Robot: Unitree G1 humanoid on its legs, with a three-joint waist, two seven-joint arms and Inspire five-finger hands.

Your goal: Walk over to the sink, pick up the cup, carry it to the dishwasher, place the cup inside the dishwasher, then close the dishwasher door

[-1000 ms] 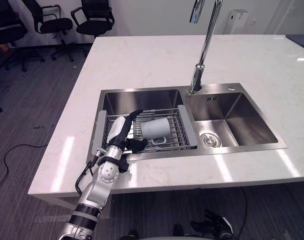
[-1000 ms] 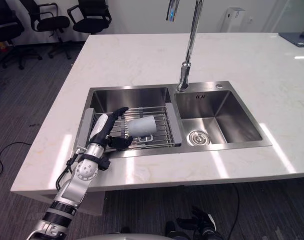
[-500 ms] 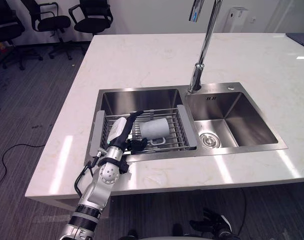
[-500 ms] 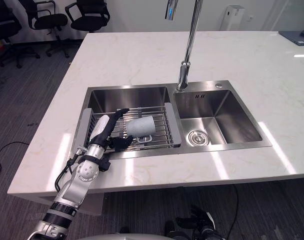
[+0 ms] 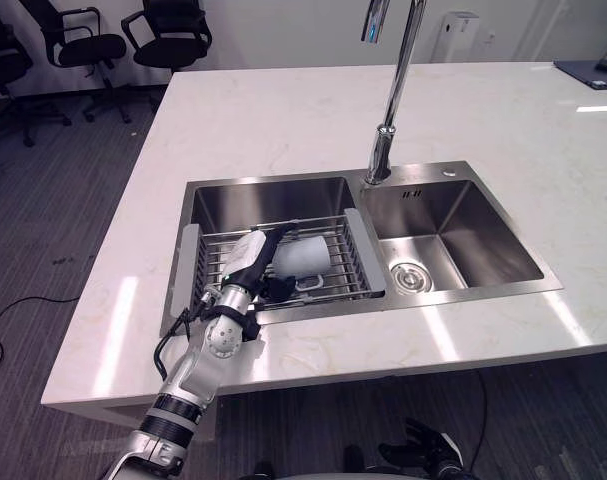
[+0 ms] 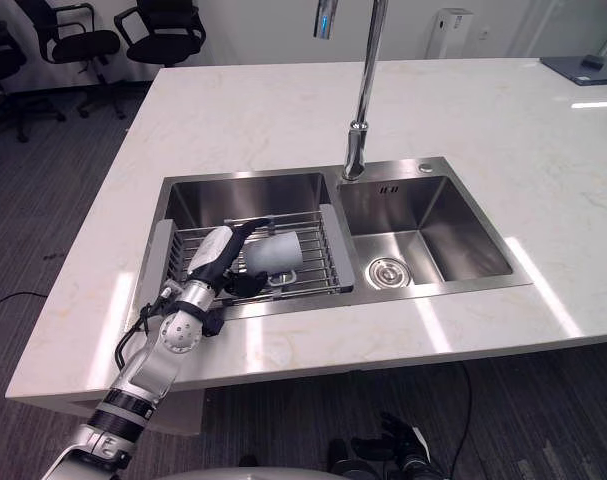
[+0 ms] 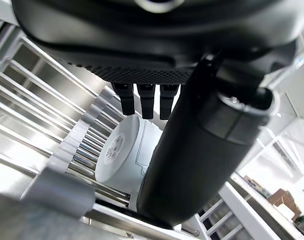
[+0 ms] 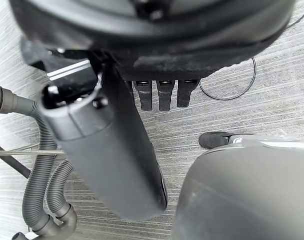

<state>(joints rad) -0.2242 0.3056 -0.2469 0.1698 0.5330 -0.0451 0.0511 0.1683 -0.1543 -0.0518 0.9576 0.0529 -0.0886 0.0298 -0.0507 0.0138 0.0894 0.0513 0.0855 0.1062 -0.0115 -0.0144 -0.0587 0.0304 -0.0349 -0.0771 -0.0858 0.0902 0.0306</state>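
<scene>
The cup lies on its side on the wire rack in the sink's left basin. Your left hand is spread around its base end, fingers above and thumb below, not yet clamped. Reach well along the cup's body before you close, and keep the thumb clear of the rack wires. Lift straight up. Your right hand hangs loose over the floor.

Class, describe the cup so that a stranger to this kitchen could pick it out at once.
On the white counter, find the double steel sink; a wire rack spans its left basin. The cup lies on its side on that rack: pale, handled, the only dish there, with the robot's left hand by its base.
</scene>
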